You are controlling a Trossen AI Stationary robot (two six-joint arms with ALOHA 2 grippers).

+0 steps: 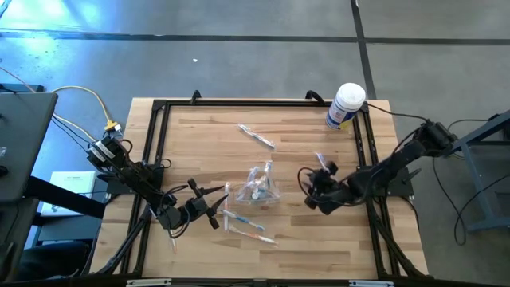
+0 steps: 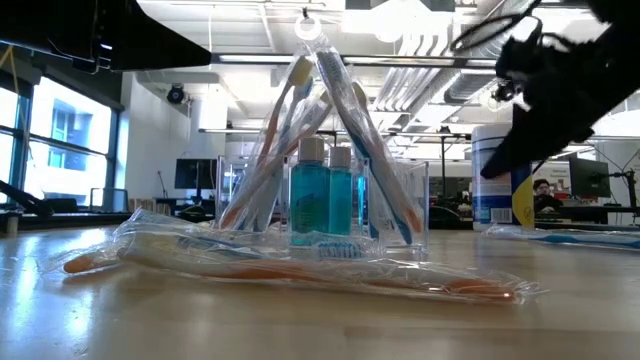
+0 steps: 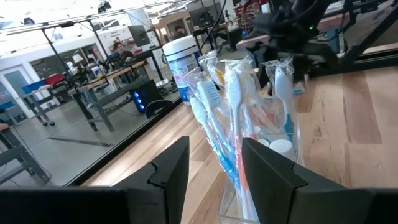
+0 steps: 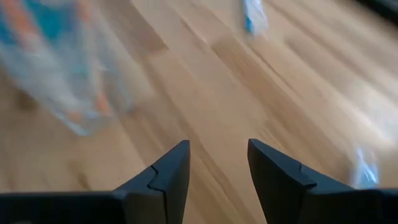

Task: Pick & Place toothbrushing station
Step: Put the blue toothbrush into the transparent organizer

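Observation:
The toothbrushing station [image 1: 261, 188] is a small clear holder at the table's middle. It stands on its base with blue bottles [image 2: 325, 195] inside and wrapped toothbrushes [image 3: 233, 106] leaning up out of it. My left gripper [image 1: 219, 206] lies level just left of it, open, its fingers [image 3: 171, 171] pointing at the station with the holder's near wall showing between them. My right gripper [image 1: 307, 191] hovers to the right of the station, tipped down over bare wood, open with nothing between its fingers [image 4: 165, 177].
A white canister with a blue label [image 1: 345, 105] stands at the far right corner. Wrapped toothbrushes lie loose: one at the far middle [image 1: 256, 136], some near the front edge [image 1: 245, 223], one by the right gripper [image 1: 321, 162]. A black frame [image 1: 156, 135] borders the table.

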